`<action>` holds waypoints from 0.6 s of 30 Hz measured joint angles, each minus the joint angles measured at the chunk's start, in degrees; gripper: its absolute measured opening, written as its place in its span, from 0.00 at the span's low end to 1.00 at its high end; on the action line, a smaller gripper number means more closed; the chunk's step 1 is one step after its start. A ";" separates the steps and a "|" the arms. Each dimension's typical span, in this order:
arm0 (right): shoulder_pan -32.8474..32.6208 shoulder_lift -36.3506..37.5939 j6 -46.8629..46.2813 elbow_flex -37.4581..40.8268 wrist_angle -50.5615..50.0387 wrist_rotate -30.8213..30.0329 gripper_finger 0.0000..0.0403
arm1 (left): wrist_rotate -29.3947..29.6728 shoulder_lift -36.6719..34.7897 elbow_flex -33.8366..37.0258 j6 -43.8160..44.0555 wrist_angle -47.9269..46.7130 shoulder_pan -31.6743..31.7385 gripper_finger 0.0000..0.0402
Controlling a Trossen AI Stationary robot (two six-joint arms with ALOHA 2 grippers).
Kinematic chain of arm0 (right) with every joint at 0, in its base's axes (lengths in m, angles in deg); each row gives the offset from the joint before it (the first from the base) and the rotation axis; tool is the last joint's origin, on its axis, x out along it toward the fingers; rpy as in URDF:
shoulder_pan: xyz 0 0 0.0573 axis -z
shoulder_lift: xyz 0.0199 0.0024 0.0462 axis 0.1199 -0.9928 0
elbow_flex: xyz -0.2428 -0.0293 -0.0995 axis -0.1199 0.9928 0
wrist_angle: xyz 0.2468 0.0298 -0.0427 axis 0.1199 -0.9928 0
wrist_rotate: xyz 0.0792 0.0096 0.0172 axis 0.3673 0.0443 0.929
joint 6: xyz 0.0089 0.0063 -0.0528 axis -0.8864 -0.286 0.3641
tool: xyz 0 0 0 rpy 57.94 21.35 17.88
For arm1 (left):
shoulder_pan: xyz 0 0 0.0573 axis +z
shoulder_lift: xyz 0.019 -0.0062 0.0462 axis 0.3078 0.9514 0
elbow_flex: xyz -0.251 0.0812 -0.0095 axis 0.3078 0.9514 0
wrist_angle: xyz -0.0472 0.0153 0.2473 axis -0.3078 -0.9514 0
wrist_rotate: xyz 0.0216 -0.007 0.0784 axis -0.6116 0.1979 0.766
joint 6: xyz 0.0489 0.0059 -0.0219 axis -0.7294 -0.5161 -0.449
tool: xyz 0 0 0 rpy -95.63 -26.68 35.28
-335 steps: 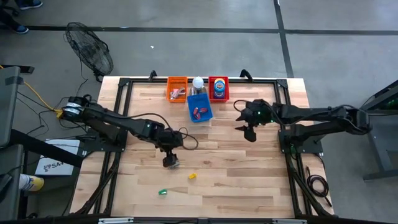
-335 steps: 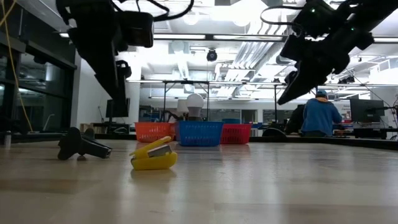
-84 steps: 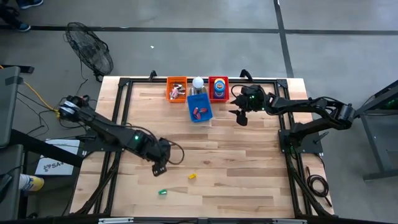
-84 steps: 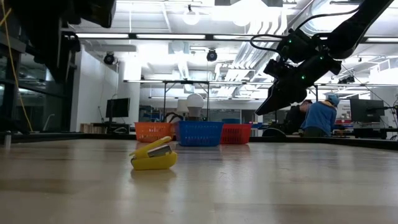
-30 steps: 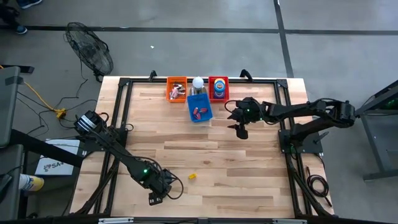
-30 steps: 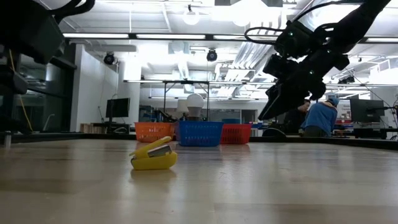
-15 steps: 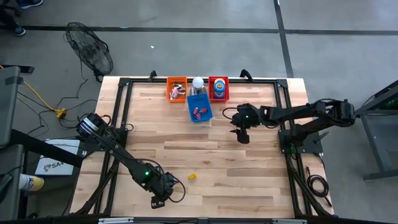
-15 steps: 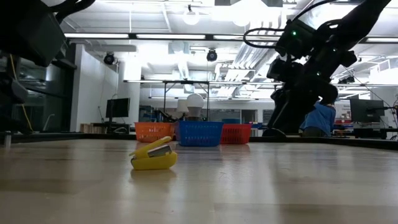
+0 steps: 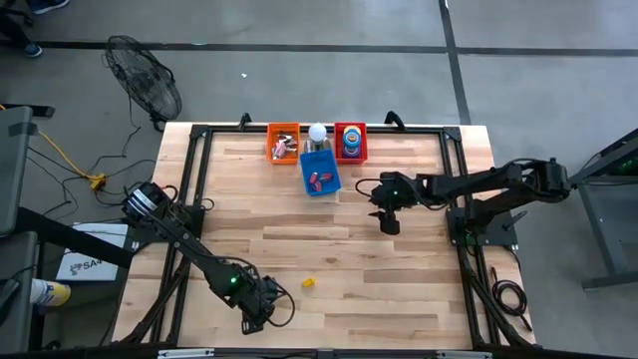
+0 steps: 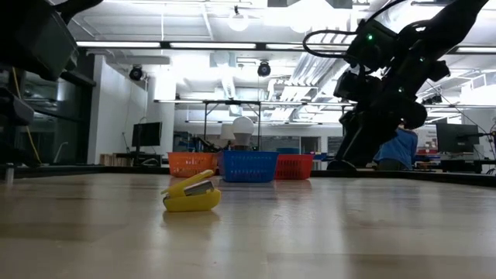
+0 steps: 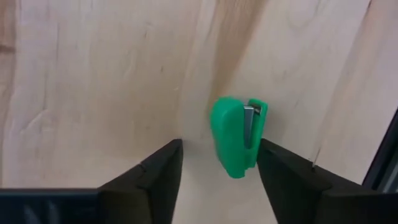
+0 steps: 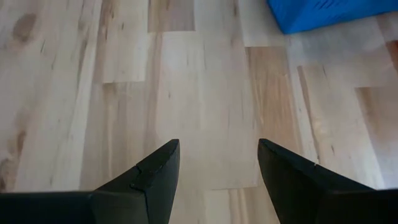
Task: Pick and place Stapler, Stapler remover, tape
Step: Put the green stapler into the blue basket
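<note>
High view first: the left hand (image 9: 252, 324) is down low over the near edge of the tabletop (image 9: 399, 269), its long dark arm stretched out from the left side. From its wrist camera, the two fingers (image 11: 155, 174) stand apart with a small green stapler lying on the wood between them, closer to one finger than the other; I cannot tell whether either finger touches it, and nothing is gripped. A yellow stapler (image 9: 309, 283) lies on the wood a little beyond that hand and off to its side, apart from it; in the low view the same stapler (image 10: 191, 194) sits with its top lifted slightly open. The right hand (image 9: 389, 221) hangs above the middle of the tabletop, fingers spread and empty, with only bare planks between them in its wrist view and a corner of the blue bin (image 12: 323, 12) ahead of it. Beyond that hand, along the far edge, stand three small bins: an orange bin (image 9: 284, 143), the blue one just in front of the other two, and a red bin (image 9: 350, 142) holding the tape (image 9: 350, 148) rolls. A white rounded object (image 9: 317, 132) stands between the orange and red bins. Across the room behind the tabletop, a person in a blue top (image 10: 401, 147) is partly hidden by the right arm.
</note>
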 joint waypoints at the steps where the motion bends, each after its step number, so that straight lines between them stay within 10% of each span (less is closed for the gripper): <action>1: -0.25 0.00 -0.08 0.00 -0.13 -0.02 0.52 | 0.15 0.01 0.00 -0.03 -0.02 -0.01 0.48; 18: -3.23 0.00 -4.03 0.00 -0.33 -1.26 0.52 | 6.55 0.12 0.02 -13.48 0.44 -0.01 0.25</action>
